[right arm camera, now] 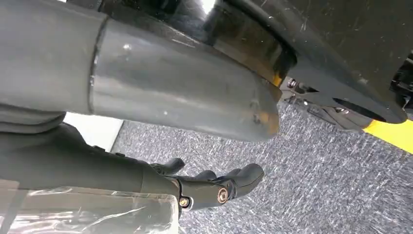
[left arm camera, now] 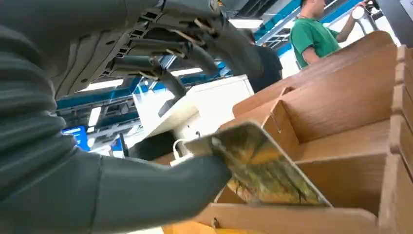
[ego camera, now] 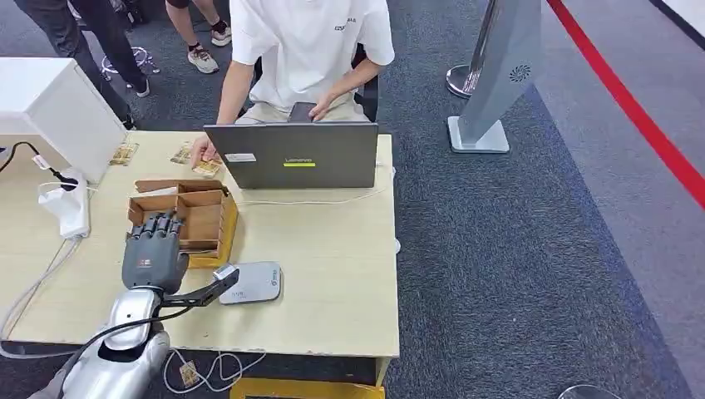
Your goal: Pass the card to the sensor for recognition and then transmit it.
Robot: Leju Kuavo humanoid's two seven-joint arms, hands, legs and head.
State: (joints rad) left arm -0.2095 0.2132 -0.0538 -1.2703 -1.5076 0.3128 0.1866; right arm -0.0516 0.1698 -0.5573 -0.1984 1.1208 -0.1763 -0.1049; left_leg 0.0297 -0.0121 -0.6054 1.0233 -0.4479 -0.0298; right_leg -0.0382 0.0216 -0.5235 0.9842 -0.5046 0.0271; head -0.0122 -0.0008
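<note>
while the left hand (ego camera: 155,249) hovers over the wooden box (ego camera: 202,218) on the table (ego camera: 332,274), the sensor (ego camera: 251,283) lies just beside it. up close, the card (left arm camera: 258,165) leans in the box behind the thumb tip — lift it out level, then sweep it flat across the sensor. right hand (right arm camera: 214,187) hangs over carpet, fingers open, holding nothing.

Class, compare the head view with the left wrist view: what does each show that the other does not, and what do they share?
Head view alone: the grey sensor pad on the table, the open laptop, and the seated person in white behind it.

Left wrist view alone: the card, with a yellow-green print, leaning in the box behind the thumb tip, and a person in green far off.

Both: the left robot hand at the wooden compartment box.
</note>
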